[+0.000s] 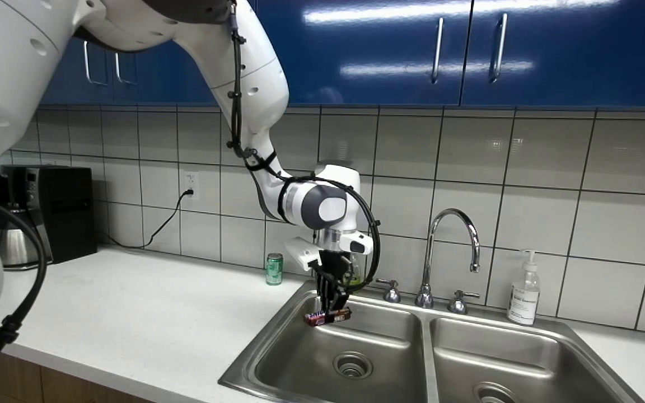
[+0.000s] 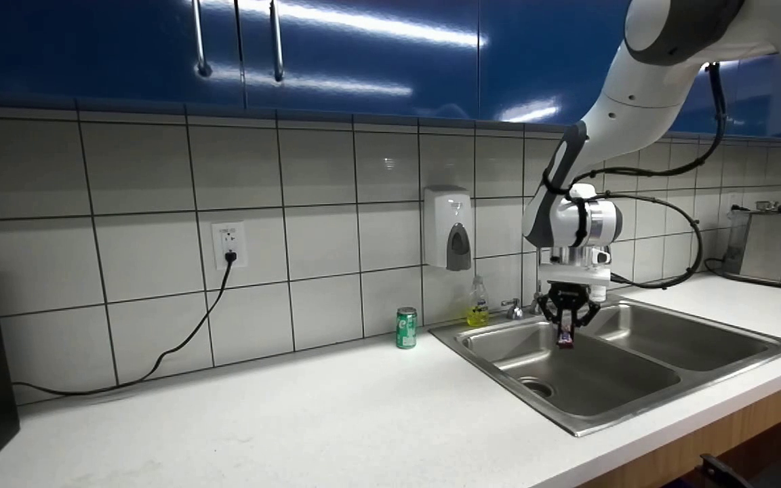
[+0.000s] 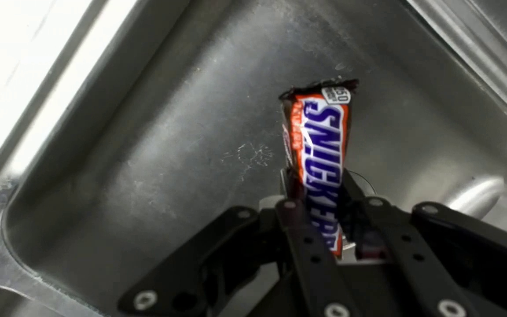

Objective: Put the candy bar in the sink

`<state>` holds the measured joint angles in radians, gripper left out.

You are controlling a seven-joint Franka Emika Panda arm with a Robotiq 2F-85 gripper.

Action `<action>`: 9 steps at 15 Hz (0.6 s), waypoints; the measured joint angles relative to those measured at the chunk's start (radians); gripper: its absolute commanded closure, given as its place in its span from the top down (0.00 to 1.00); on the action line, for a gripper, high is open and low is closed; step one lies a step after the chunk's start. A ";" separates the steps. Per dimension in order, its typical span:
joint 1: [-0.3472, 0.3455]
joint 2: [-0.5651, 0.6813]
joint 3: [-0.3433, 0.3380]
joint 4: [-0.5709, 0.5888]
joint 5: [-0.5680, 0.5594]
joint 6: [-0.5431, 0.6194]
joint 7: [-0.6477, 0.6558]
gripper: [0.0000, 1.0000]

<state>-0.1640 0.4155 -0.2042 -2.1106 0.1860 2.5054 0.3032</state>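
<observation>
The candy bar (image 1: 316, 319) is a small dark-maroon wrapped Snickers bar, also visible in an exterior view (image 2: 565, 341) and in the wrist view (image 3: 324, 141). My gripper (image 1: 331, 312) is shut on its middle, with a finger on each long side; the fingers show in an exterior view (image 2: 565, 327) and the wrist view (image 3: 316, 187). The bar hangs above the bowl of the steel sink (image 1: 244, 364) that is nearer the green can, apart from the bowl floor (image 3: 183, 163). The sink also shows in an exterior view (image 2: 502, 373). The fingers hide part of the bar.
A chrome gooseneck faucet (image 1: 428, 257) stands behind the sink, with a handle on each side. A soap pump bottle (image 1: 524, 296) and a yellow dish-soap bottle (image 2: 477, 310) stand at the back. A green can (image 2: 406, 328) is on the counter beside the sink. Blue cabinets (image 1: 356, 50) hang above.
</observation>
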 measured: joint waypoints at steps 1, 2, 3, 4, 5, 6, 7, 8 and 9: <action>-0.009 0.020 0.004 0.003 0.019 0.008 -0.025 0.06; -0.021 0.042 0.010 0.006 0.037 0.016 -0.051 0.06; -0.030 0.061 0.015 0.010 0.049 0.023 -0.072 0.06; -0.038 0.082 0.018 0.015 0.057 0.029 -0.089 0.06; -0.046 0.102 0.022 0.021 0.064 0.034 -0.104 0.06; -0.055 0.123 0.027 0.028 0.067 0.038 -0.116 0.06; -0.061 0.142 0.031 0.034 0.070 0.043 -0.128 0.06; -0.069 0.161 0.037 0.041 0.071 0.049 -0.138 0.06; -0.076 0.179 0.043 0.048 0.075 0.053 -0.148 0.06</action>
<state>-0.2400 0.5949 -0.1609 -2.0631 0.2606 2.5586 0.1551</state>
